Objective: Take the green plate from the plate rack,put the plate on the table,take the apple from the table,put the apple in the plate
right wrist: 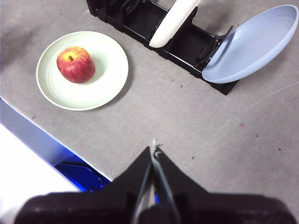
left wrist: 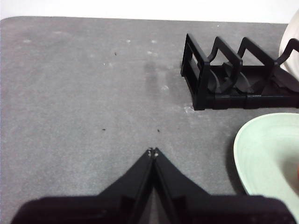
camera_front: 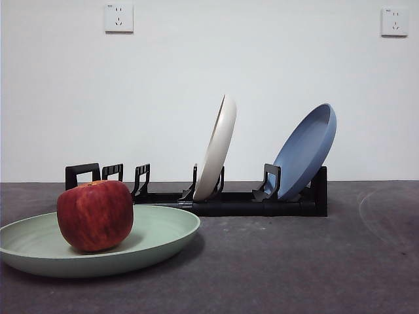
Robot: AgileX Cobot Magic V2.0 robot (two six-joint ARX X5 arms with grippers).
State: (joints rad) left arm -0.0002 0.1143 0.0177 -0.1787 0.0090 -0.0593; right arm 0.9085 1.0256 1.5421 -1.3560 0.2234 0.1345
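Plainly, the job looks finished: the green plate [camera_front: 160,232] lies flat on the worktop [camera_front: 294,261], out of the plate rack [camera_front: 255,204], and the apple [camera_front: 95,215] sits upright in it, toward the plate's left side in the front view. The plate rests near the camera, just in front of the rack's left end, where the slots stand empty. A white plate [camera_front: 218,149] and a blue plate [camera_front: 304,152] lean in the rack farther right. Nothing seems left to do beyond keeping both arms clear.

The left gripper [left wrist: 153,151] hangs over bare worktop, left of the rack, its fingers pressed together on nothing. The right gripper [right wrist: 154,148] hovers high above the near worktop, fingers likewise together and empty, well apart from plate and apple.
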